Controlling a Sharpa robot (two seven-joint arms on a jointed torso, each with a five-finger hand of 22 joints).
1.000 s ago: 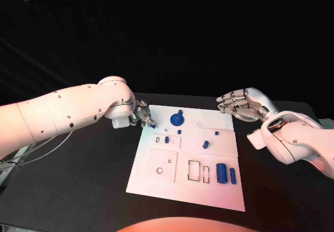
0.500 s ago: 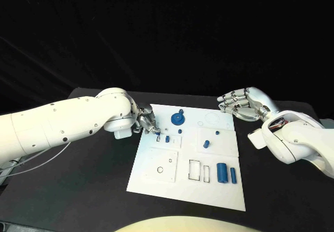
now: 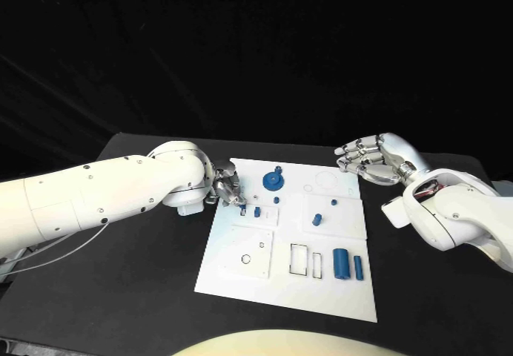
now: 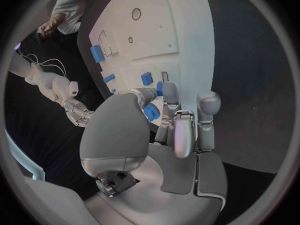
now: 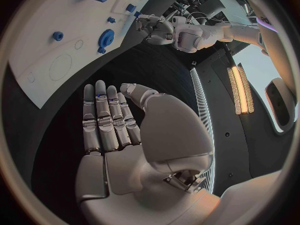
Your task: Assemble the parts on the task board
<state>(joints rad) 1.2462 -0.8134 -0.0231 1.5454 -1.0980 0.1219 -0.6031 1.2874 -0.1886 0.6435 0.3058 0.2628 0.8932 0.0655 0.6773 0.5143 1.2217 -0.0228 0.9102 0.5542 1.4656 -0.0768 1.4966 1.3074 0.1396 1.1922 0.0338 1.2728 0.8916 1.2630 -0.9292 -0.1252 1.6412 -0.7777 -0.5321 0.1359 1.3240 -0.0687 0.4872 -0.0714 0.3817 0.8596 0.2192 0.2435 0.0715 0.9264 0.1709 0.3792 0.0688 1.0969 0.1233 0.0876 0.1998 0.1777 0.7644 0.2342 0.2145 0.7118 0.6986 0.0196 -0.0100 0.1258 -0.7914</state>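
One white task board (image 3: 280, 285) lies mid-table (image 3: 128, 274), carrying about eight blue parts: a gear (image 3: 273, 179) near its far edge, two tall blocks (image 3: 340, 264) side by side at the near right, and several small pegs (image 3: 316, 219) between. The left robot hand (image 3: 227, 189) hovers over the board's far left corner, fingertips pinching a small blue part (image 4: 150, 111). The right robot hand (image 3: 369, 159) hangs beyond the far right corner, fingers straight and side by side, holding nothing.

Left hand (image 3: 227, 187) crowds task board (image 3: 244, 276) far-left corner; near half open
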